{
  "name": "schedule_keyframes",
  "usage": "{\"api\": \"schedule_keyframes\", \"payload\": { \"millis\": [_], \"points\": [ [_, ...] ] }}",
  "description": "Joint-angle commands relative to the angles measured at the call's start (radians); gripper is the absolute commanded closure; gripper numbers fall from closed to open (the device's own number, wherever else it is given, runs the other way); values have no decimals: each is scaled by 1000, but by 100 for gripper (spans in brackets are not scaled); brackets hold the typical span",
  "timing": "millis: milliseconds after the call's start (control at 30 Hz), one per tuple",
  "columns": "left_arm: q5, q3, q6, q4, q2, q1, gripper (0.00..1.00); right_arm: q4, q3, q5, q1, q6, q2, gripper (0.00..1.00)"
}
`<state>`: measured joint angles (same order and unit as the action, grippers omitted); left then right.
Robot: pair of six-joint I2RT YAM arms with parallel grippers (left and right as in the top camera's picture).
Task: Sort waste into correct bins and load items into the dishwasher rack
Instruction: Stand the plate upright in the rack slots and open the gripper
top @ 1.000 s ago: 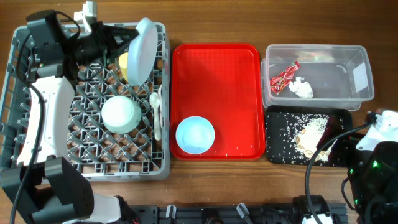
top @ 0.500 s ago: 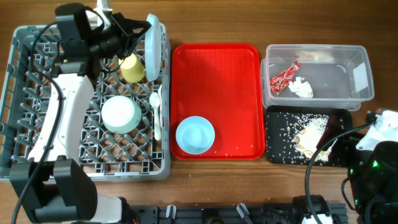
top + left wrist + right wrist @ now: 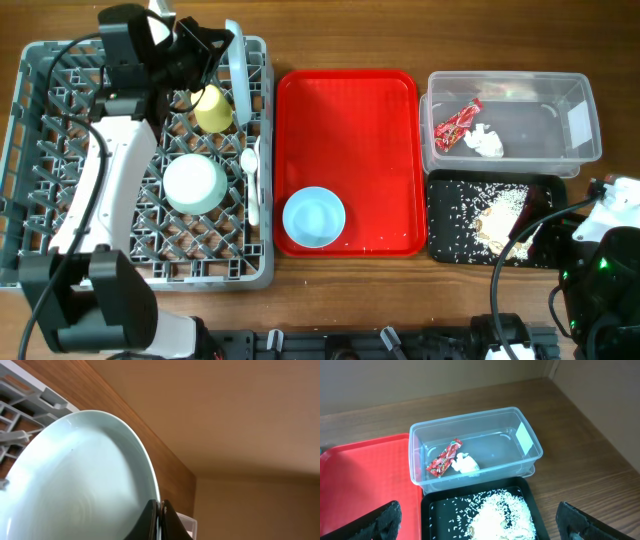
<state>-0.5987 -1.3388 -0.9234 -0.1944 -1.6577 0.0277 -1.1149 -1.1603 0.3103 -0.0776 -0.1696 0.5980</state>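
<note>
Overhead, wrapper (image 3: 457, 122) and napkin (image 3: 485, 141) lay in the tub (image 3: 590, 110) and rice (image 3: 500, 215) in the black tray (image 3: 445, 240). A bowl (image 3: 314, 217) at the red tray's (image 3: 350, 130) 7 o'clock was not yet loaded. The plate (image 3: 238, 70) stood on edge at the rack's (image 3: 20, 150) 1 o'clock, its rim running 12-to-6. In the left wrist view, the left claw (image 3: 159, 509) clenched its rim. In the right wrist view, the right claw (image 3: 480, 522) gaped empty.

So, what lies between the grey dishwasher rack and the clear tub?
The red tray, with the light-blue bowl standing on it; the overhead view shows this.
</note>
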Motion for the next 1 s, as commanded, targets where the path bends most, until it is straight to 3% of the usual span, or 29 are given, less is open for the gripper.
{"api": "schedule_keyframes", "payload": {
  "millis": [0, 400, 667, 967],
  "points": [
    [8, -5, 0, 32, -60, -5, 96, 3, -6, -6, -3, 12, -2, 0],
    [-183, -5, 233, 83, -98, -3, 96, 3, -6, -6, -3, 12, -2, 0],
    [-171, -5, 290, 51, -98, -3, 96, 3, -6, -6, -3, 12, -2, 0],
    [-58, -3, 370, -39, -99, -3, 96, 3, -6, -6, -3, 12, -2, 0]
  ]
}}
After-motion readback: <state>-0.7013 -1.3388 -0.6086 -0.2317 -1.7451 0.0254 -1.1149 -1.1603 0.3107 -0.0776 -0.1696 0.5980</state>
